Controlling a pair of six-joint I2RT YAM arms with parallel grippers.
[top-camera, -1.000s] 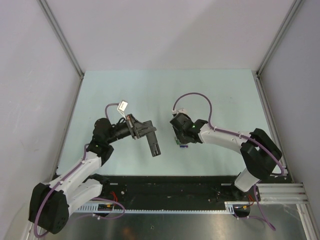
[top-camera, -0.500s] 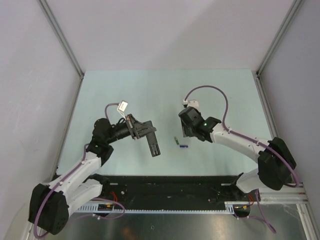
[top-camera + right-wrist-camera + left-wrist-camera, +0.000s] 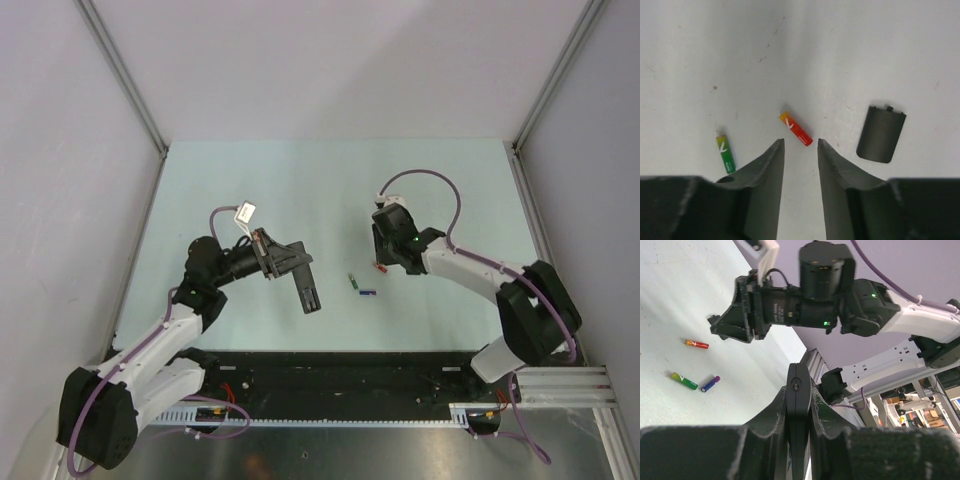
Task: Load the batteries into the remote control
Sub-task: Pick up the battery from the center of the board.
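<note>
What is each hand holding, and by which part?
The left hand grips the remote control by one end. The right hand holds nothing; it hangs open over the red battery.

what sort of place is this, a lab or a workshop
Most likely a robotics lab test cell: left arm and right arm bolted at a pale table, plain panels on aluminium posts around it, cluttered equipment racks beyond in the left wrist view.

The right gripper (image 3: pixel 800 144) is seen with jaws parted over the table (image 3: pixel 850 45). A red battery (image 3: pixel 796 129) is noted just beyond the fingertips, a green battery (image 3: pixel 725 154) lying at the view's left, a black cover (image 3: pixel 881 133) apart at its right
</note>
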